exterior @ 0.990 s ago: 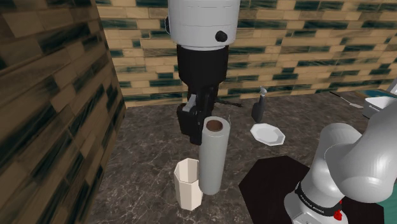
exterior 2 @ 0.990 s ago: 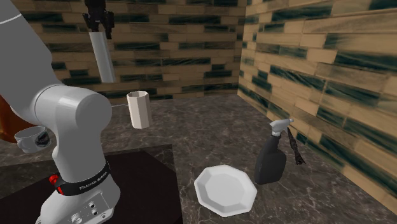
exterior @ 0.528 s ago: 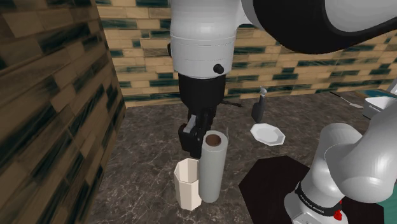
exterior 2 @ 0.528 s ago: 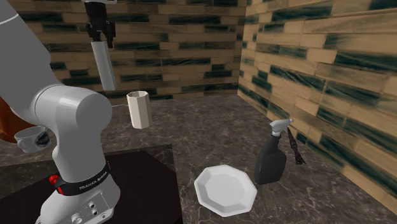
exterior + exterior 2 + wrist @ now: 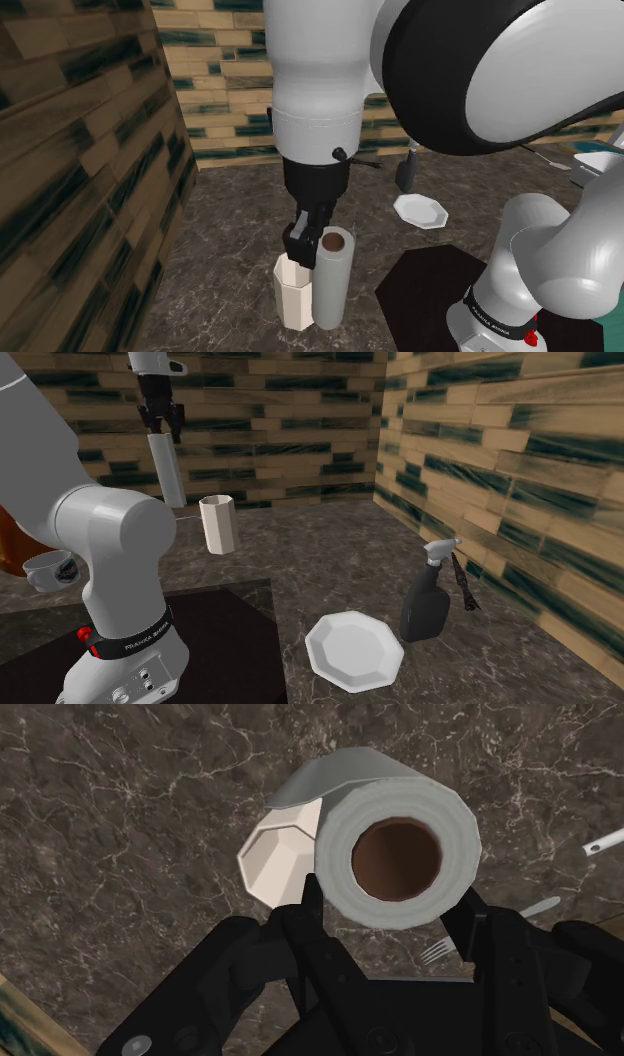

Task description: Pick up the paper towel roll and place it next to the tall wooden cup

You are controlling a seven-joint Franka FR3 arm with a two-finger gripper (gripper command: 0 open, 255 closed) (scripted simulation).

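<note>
Shoulder view: the white arm comes down from 12 o'clock, and its black end effector (image 5: pixel 318 238) clasps the top of the paper towel roll (image 5: pixel 331 282), a pale grey cylinder with a brown core. The roll hangs upright over the dark marbled tabletop (image 5: pixel 228 232); I cannot tell whether its base touches the surface. A tall, faceted, cream-coloured cup (image 5: pixel 293 297) stands at 9 o'clock of the roll, just beside it. A white plate (image 5: pixel 420 210) lies toward 2 o'clock of the roll, with a dark spray bottle (image 5: pixel 406 171) beyond it near the striped brick wall.

Second exterior view: the end effector (image 5: pixel 160 432) grips the roll (image 5: pixel 166 472) by its upper end, and the cup (image 5: pixel 216 524) stands at 4 o'clock of it on the tabletop (image 5: pixel 300 557). The plate (image 5: pixel 353 647) and spray bottle (image 5: pixel 427 602) sit well apart from both, toward 5 o'clock.

Wrist view: the 2 fingers of the end effector (image 5: pixel 392 904) press against opposite sides of the roll (image 5: pixel 395 854), whose brown core faces the camera. The cup (image 5: pixel 278 859) shows its open mouth right beside the roll, partly covered by it. A fork (image 5: pixel 436 948) lies on the tabletop (image 5: pixel 120 804) next to one finger.
</note>
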